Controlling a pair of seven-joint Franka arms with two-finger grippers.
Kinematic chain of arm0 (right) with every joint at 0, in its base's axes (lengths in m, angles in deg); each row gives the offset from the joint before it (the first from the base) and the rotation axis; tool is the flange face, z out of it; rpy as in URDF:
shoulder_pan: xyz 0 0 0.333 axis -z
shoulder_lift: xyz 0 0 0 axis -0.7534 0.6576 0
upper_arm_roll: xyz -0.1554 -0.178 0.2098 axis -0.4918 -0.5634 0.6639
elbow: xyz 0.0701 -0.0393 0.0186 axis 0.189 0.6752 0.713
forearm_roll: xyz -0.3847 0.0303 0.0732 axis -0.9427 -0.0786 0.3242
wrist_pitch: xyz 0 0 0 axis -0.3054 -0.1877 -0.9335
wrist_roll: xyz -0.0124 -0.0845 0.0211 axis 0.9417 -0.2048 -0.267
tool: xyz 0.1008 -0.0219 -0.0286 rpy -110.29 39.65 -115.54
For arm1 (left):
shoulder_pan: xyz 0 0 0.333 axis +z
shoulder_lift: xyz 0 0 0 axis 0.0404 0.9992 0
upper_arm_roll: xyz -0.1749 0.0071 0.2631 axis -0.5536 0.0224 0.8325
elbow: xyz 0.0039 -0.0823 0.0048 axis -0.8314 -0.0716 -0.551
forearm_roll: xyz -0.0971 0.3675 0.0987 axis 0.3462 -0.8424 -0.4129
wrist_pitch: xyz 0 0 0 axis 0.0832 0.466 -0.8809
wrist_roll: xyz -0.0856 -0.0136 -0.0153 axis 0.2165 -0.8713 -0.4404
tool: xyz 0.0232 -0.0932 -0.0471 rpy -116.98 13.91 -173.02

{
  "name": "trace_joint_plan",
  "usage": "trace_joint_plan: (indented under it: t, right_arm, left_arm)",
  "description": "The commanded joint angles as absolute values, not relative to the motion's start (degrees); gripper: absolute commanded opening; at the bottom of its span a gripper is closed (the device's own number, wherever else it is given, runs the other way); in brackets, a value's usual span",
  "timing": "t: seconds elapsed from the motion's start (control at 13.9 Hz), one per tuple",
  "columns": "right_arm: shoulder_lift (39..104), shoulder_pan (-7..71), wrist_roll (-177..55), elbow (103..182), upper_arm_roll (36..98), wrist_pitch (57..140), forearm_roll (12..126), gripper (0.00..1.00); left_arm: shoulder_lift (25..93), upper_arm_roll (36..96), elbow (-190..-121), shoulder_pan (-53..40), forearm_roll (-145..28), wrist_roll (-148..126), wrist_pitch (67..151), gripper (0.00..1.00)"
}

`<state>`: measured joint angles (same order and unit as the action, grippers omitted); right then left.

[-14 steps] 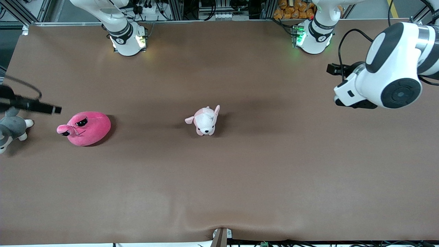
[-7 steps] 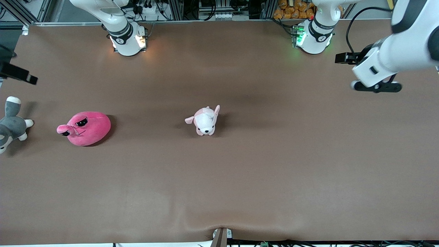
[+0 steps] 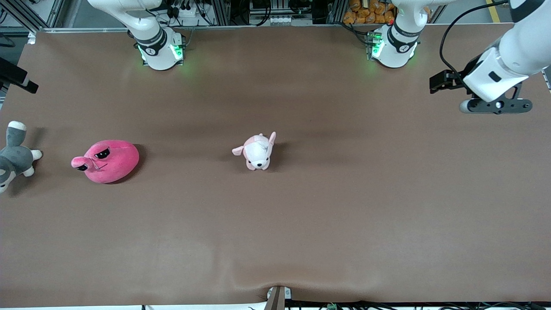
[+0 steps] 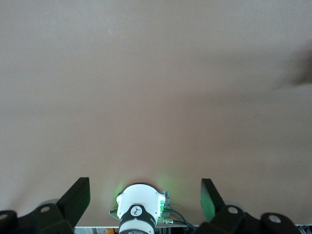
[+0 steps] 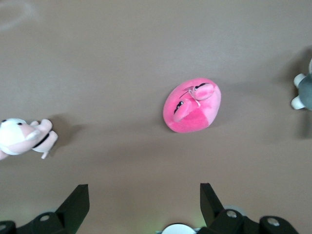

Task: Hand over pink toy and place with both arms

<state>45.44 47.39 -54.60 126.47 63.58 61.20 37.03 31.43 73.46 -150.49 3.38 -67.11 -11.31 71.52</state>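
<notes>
Your pink toy (image 3: 106,161) lies on the table (image 3: 344,215) near the right arm's end. Both the left gripper (image 4: 145,195) and right gripper (image 5: 144,197) hang high, spread wide, gripping nothing.

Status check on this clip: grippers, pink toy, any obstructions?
Left gripper open, empty, over bare table at left arm's end. Right gripper open, empty, high above pink toy. Pink toy on table, right arm's end. Grey plush beside it, apart.
</notes>
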Motion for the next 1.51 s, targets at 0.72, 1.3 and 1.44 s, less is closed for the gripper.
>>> trace_joint_plan:
  t: [0.72,1.3,1.44]
  right_arm:
    - [43.57,47.04,-55.67,128.41,64.97,60.02,31.25,1.0]
    - [43.66,46.6,-56.02,128.41,64.97,60.02,31.34,1.0]
    - [43.66,46.51,-56.02,128.41,64.97,60.02,31.34,1.0]
  left_arm:
    - [26.97,83.18,-150.55,-3.31,-66.09,-7.64,75.37,1.0]
    - [27.67,79.13,-150.29,0.11,-70.47,-9.23,79.75,1.0]
    - [27.76,79.3,-150.12,0.3,-70.57,-7.83,79.76,1.0]
